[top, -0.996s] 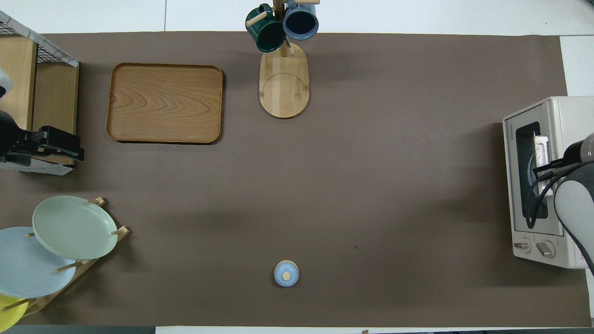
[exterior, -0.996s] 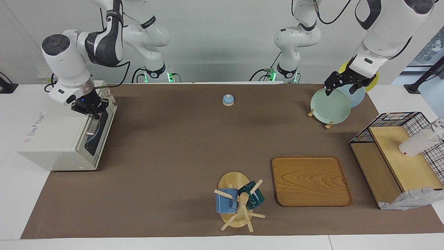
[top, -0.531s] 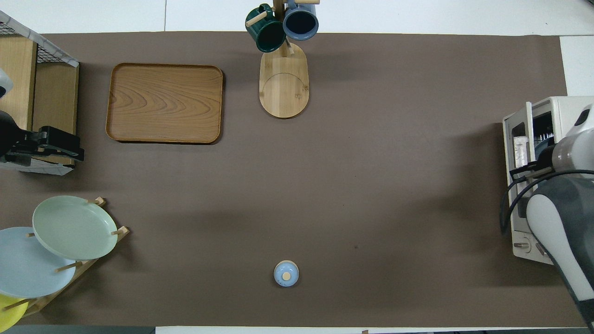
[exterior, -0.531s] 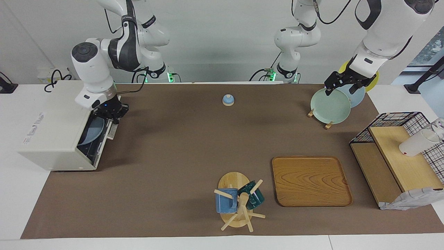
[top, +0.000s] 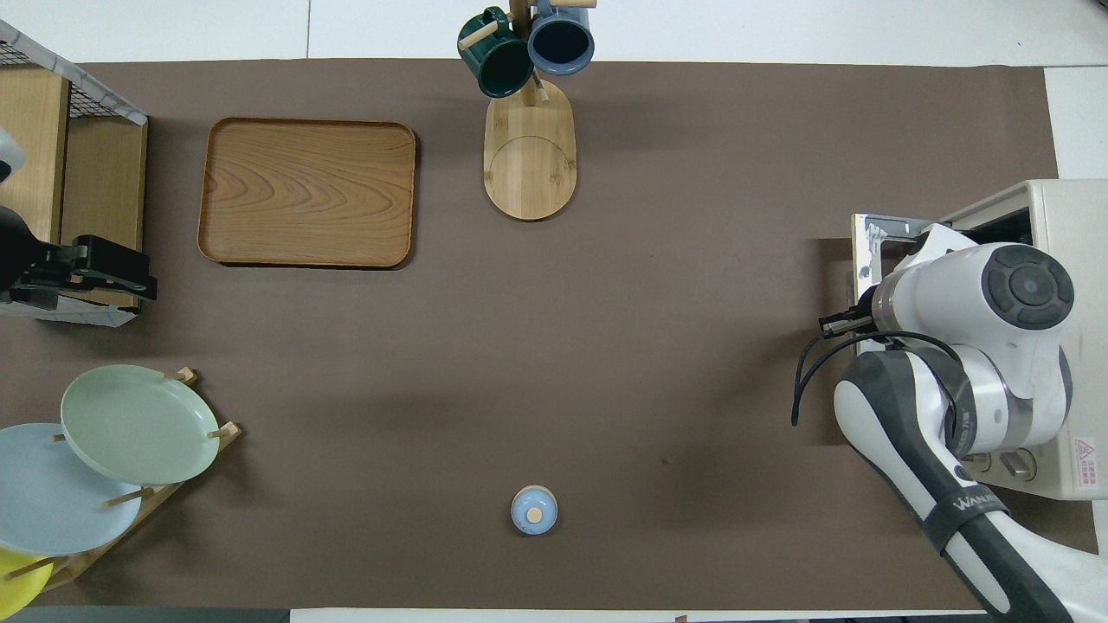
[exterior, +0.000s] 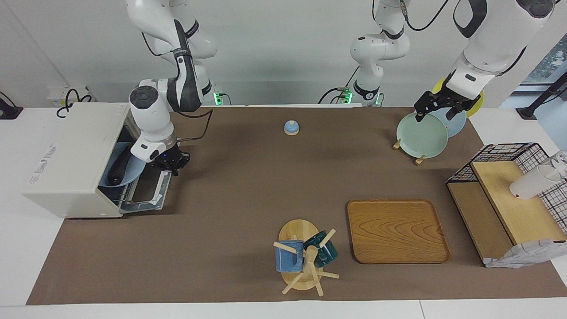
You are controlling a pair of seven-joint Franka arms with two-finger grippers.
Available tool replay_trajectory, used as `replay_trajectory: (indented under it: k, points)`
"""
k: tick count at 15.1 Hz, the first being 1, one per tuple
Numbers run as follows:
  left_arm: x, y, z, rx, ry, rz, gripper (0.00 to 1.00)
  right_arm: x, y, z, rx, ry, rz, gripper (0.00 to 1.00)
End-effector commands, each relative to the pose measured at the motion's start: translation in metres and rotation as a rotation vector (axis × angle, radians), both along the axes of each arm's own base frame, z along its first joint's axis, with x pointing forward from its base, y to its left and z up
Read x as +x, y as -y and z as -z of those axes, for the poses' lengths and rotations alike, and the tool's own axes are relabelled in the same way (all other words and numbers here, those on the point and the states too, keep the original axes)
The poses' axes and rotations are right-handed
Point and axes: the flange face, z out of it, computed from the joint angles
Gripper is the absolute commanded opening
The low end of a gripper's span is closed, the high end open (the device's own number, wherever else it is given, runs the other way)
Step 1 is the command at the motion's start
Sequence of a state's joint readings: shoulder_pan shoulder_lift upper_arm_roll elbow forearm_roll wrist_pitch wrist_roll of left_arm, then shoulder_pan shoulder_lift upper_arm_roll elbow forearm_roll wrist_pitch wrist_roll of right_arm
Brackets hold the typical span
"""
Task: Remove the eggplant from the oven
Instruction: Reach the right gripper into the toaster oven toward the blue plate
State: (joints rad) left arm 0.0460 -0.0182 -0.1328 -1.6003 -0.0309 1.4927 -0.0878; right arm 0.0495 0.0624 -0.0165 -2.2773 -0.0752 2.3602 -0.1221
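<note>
The off-white oven (exterior: 71,150) stands at the right arm's end of the table, its door (exterior: 144,192) folded most of the way down. Inside, the dark eggplant (exterior: 118,168) lies on a light blue plate (exterior: 135,170). My right gripper (exterior: 171,165) is low at the door's outer edge, its fingers shut. In the overhead view the right arm covers the oven's (top: 1060,216) opening and hides the eggplant. My left gripper (exterior: 436,108) waits open near the plate rack, holding nothing.
A small blue bell (exterior: 291,127) sits mid-table near the robots. A rack of plates (exterior: 421,135), a wooden tray (exterior: 396,230) and a wire shelf (exterior: 505,199) fill the left arm's end. A mug tree (exterior: 305,257) stands farthest from the robots.
My right gripper swung out and down from the oven's front, and the door came from closed to nearly flat. The eggplant and plate inside now show. The left arm stayed still.
</note>
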Motion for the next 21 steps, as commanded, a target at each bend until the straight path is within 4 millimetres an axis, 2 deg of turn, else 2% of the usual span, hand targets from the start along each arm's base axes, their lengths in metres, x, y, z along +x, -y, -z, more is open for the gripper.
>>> replay_trajectory:
  k: [1, 2, 3, 5, 6, 7, 9, 10, 11, 12, 15, 17, 18, 20, 21]
  points:
    - [-0.005, -0.002, -0.005, -0.003, -0.006, 0.003, 1.00, 0.012, 0.043, 0.020, 0.006, 0.020, 0.068, 0.00]
    - [-0.005, -0.002, -0.005, -0.003, -0.006, 0.003, 1.00, 0.013, 0.043, 0.030, 0.016, 0.010, 0.090, 0.00]
    - [-0.004, -0.003, -0.005, -0.003, -0.006, 0.001, 1.00, 0.015, 0.040, 0.032, 0.018, 0.014, 0.101, 0.00]
    - [-0.004, -0.003, -0.005, -0.002, -0.006, 0.001, 1.00, 0.018, 0.038, 0.026, 0.017, -0.017, 0.116, 0.00]
    - [-0.004, -0.003, -0.005, -0.003, -0.006, 0.001, 1.00, 0.021, 0.029, 0.021, 0.017, -0.035, 0.124, 0.00]
    - [-0.005, -0.002, -0.005, -0.002, -0.006, 0.003, 1.00, 0.022, 0.006, 0.020, 0.018, -0.047, 0.164, 0.00]
    - [-0.005, -0.002, -0.005, -0.003, -0.006, 0.003, 1.00, 0.018, -0.016, 0.019, 0.011, -0.065, 0.267, 0.00]
    - [-0.005, -0.002, -0.005, -0.003, -0.006, 0.003, 1.00, 0.019, -0.029, 0.014, 0.008, -0.073, 0.269, 0.03]
    - [-0.005, -0.002, -0.005, -0.003, -0.006, 0.003, 1.00, 0.019, -0.033, 0.009, 0.002, -0.087, 0.270, 0.21]
    - [-0.005, -0.002, -0.005, -0.002, -0.006, 0.003, 1.00, 0.024, -0.033, -0.001, -0.008, -0.090, 0.262, 0.32]
    - [-0.005, -0.002, -0.005, -0.004, -0.006, 0.004, 1.00, 0.031, -0.025, -0.046, -0.048, -0.116, 0.251, 0.33]
    - [-0.005, -0.002, -0.005, -0.003, -0.006, 0.003, 1.00, 0.025, -0.011, -0.076, -0.104, -0.105, 0.219, 0.33]
    - [-0.005, -0.002, -0.005, -0.003, -0.006, 0.003, 1.00, 0.024, 0.001, -0.082, -0.125, -0.101, 0.190, 0.33]
    - [-0.004, -0.003, -0.005, -0.003, -0.006, 0.001, 1.00, 0.020, 0.031, -0.077, -0.122, -0.106, 0.213, 0.33]
    - [-0.004, -0.003, -0.005, -0.002, -0.006, 0.001, 1.00, 0.015, 0.041, -0.070, -0.122, -0.123, 0.220, 0.33]
